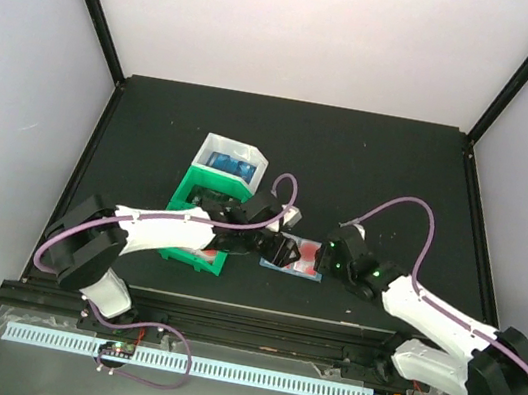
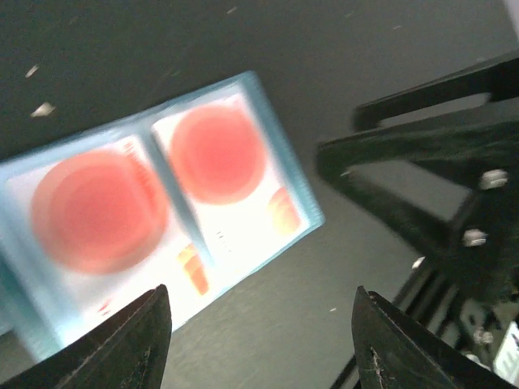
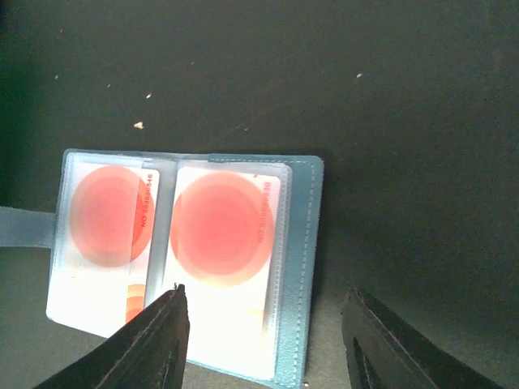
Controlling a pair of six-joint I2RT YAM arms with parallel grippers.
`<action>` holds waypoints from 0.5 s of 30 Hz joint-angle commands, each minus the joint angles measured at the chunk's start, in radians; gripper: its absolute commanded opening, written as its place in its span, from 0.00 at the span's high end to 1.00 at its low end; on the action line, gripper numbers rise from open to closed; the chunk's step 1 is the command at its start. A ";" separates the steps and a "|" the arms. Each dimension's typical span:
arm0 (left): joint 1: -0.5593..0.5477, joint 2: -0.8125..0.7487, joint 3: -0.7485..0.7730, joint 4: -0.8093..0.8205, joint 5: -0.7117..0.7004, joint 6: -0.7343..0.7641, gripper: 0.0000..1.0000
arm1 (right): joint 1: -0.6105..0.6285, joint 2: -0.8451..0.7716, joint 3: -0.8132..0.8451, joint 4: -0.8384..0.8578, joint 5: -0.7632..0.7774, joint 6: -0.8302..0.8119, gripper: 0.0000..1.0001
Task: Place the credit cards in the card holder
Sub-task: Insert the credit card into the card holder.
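Red-and-white cards (image 3: 220, 231) fill two sleeves of the holder (image 3: 306, 243), more likely remain; left gripper (image 2: 259, 296) and right gripper (image 3: 264, 292) show jaws apart, empty.

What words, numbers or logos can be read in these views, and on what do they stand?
None can be read.
Card nearer the tab, in the card holder: red print along one edge, too small to read.
Second card: red print along one edge, too small.
Left wrist view: the cards' print is blurred.
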 commanded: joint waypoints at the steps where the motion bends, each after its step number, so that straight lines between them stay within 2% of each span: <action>1: 0.026 -0.013 -0.064 0.006 -0.066 -0.049 0.40 | 0.024 0.074 0.061 -0.036 0.019 -0.018 0.47; 3: 0.030 -0.004 -0.063 -0.007 -0.091 -0.061 0.50 | 0.035 0.127 0.099 -0.032 0.015 -0.031 0.50; 5: 0.039 0.004 -0.066 -0.019 -0.127 -0.081 0.55 | 0.052 0.185 0.134 -0.034 0.016 -0.040 0.53; 11: 0.072 0.011 -0.104 0.032 -0.126 -0.112 0.56 | 0.107 0.294 0.190 -0.014 0.016 -0.042 0.53; 15: 0.078 0.043 -0.103 0.055 -0.090 -0.121 0.69 | 0.116 0.335 0.194 0.058 -0.091 -0.099 0.64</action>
